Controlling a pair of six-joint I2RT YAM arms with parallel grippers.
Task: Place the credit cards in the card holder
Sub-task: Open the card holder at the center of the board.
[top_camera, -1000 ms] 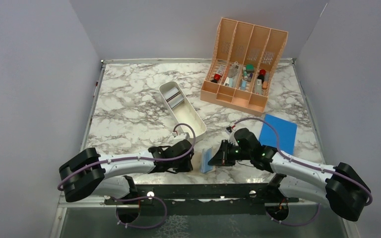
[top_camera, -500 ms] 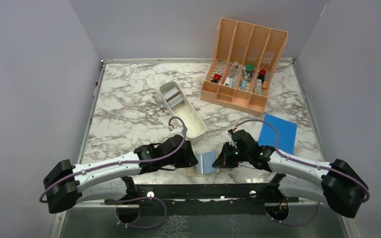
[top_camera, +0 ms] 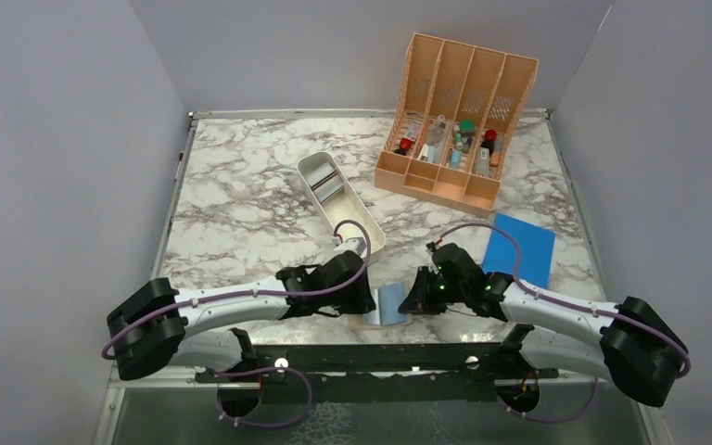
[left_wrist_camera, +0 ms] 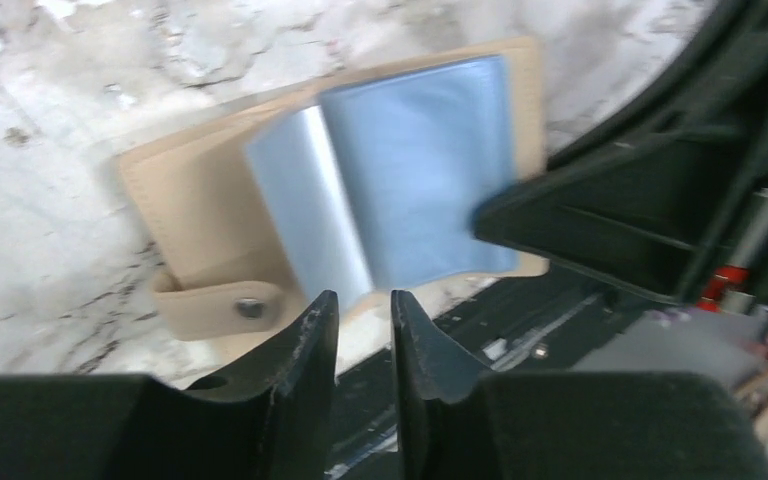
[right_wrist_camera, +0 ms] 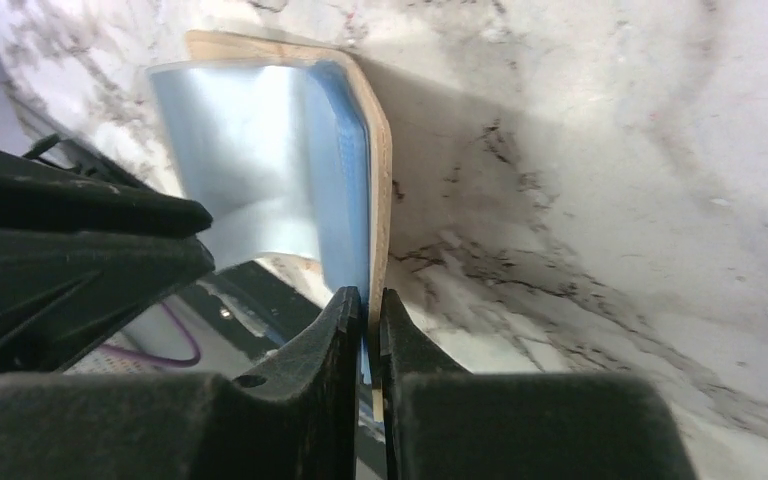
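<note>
Where marble table [top_camera: 241, 213] meets near edge, your right gripper [right_wrist_camera: 370, 297] pinches tan leathery card holder [right_wrist_camera: 260, 150], glossy blue-grey sleeves splayed; left gripper [left_wrist_camera: 360, 300] narrowly parted, empty, just beside. Beyond: oblong white tray [top_camera: 343, 211], slotted peach organizer [top_camera: 468, 83].

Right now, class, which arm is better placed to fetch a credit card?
Left. The left end effector is empty and nearer the white tray of credit cards; the right end effector grips the card holder.

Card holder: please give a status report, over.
Right gripper shut on card holder edge. Left gripper slightly open, empty, beside it. Holder open, blue pockets showing. No card held.
</note>
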